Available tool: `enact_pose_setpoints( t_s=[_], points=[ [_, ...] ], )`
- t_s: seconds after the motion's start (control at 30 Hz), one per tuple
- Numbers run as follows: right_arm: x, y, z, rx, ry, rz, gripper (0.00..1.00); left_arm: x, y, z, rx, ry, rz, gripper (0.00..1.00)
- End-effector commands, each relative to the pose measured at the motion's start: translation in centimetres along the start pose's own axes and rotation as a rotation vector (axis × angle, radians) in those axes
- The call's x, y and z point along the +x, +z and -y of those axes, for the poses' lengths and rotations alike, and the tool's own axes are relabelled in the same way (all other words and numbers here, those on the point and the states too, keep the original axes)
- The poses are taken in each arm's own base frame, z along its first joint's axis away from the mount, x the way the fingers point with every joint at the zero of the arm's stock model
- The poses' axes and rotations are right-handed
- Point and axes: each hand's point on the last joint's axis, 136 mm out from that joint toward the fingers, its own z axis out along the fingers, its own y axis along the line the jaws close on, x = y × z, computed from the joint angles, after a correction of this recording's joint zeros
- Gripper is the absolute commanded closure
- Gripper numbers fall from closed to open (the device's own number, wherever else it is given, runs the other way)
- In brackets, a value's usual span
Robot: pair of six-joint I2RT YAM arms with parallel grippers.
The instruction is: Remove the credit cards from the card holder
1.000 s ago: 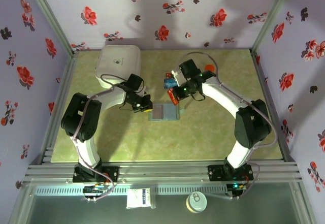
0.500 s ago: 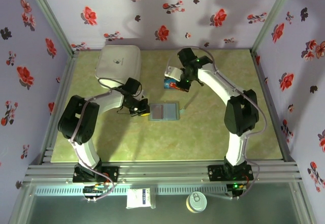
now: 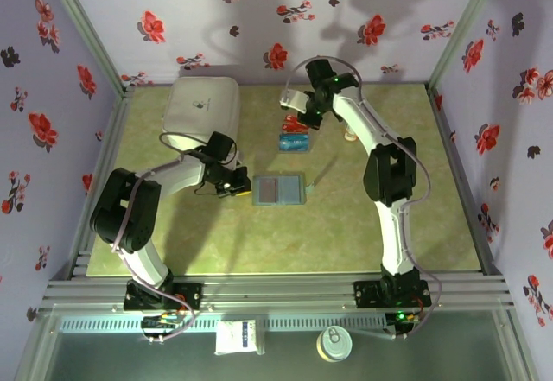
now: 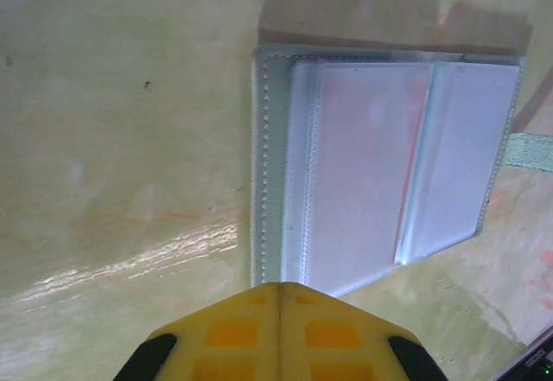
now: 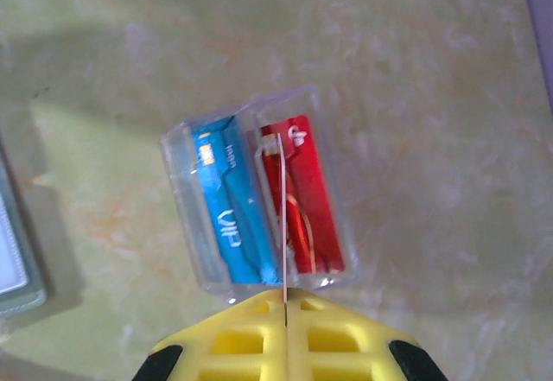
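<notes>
As the right end effector (image 5: 282, 299) grips a card (image 5: 282, 217) edge-on, the left (image 4: 278, 288) is clenched.

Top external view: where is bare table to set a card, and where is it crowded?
Bare: the strip between the card holder and the table's front edge; right of the right arm. Crowded: around the white box and clear tray.

Top camera sits high behind the arm bases, tilted down and forward: bases at 6 o'clock, back wall at 12, the whole table (image 3: 216, 234) in frame. Left wrist camera hangs close over the holder (image 4: 371, 174), facing down, left gripper (image 4: 278, 288) at 6. Right wrist camera looks down, close, on the tray (image 5: 186, 200), right gripper (image 5: 283, 299) at 6 pinching a card (image 5: 282, 225) edge-on. All 3 views share the holder (image 3: 279, 189); top and right wrist share the tray (image 3: 294, 142).
</notes>
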Motion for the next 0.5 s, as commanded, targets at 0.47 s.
enact_pose_setpoints(
  t_s=[0.47],
  points=[
    [1.8,3.6,1.2,-0.012,-0.04,-0.052,0.89,0.2,-0.4,-1.0,-0.034,-0.033,-0.009,0.95]
  ],
)
